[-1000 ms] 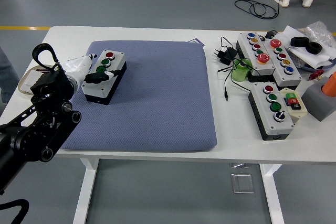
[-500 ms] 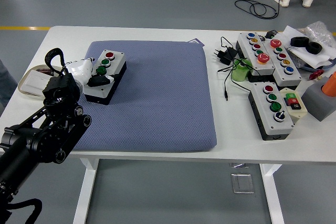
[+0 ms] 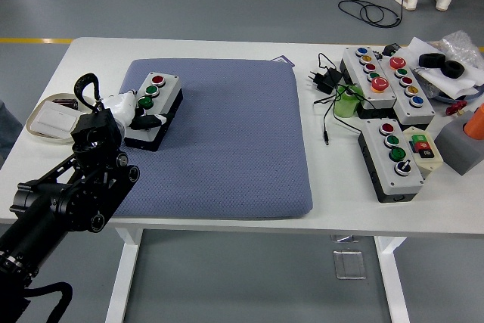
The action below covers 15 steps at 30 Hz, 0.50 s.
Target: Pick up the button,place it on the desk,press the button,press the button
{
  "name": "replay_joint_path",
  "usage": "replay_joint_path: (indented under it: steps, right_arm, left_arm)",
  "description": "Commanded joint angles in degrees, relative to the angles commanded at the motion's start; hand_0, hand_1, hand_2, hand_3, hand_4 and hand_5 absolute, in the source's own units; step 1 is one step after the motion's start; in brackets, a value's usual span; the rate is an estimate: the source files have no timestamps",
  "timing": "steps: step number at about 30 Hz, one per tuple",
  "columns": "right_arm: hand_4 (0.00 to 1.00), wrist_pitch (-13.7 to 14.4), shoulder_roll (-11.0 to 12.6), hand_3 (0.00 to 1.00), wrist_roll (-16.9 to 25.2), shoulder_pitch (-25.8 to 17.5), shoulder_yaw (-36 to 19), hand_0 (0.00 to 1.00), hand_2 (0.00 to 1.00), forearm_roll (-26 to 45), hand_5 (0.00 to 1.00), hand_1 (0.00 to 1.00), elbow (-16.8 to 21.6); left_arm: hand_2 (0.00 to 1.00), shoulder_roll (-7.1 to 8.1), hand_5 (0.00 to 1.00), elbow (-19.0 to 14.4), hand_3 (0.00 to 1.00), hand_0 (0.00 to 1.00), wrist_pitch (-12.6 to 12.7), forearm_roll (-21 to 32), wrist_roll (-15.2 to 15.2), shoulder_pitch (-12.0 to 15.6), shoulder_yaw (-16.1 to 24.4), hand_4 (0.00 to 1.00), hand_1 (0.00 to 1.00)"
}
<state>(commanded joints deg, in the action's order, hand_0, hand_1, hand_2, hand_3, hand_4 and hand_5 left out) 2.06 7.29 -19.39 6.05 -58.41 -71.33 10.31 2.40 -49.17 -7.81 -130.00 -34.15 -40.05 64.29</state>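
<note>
Under the left hand [image 3: 134, 113], the button box [image 3: 151, 109] is showing a smooth grey plastic lid over a matt black body, with glossy red and green caps. The hand's white shell is looking like shiny plastic, its fingertips matt black. Beneath both, the blue-grey pad [image 3: 227, 141] is looking like woven, dimpled cloth, lying on the smooth white table [image 3: 204, 47].
</note>
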Motion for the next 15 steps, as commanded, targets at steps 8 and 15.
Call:
replay_joint_path:
  steps: [8, 15]
  right_arm:
    - [0.395, -0.03, -0.03, 0.593, 0.01, 0.07, 0.17, 0.658, 0.694, 0.05, 0.264, 0.646, 0.0]
    - [0.395, 0.06, -0.03, 0.592, 0.02, 0.08, 0.05, 0.658, 0.694, 0.06, 0.263, 0.646, 0.0]
  left_arm:
    - [0.933, -0.59, 0.544, 0.91, 0.998, 0.579, -0.56, 0.0, -0.22, -0.92, -0.39, 0.919, 0.756]
    - [0.733, -0.41, 0.284, 1.93, 0.956, 0.546, -1.31, 0.0, -0.08, -1.7, -0.81, 0.763, 0.571]
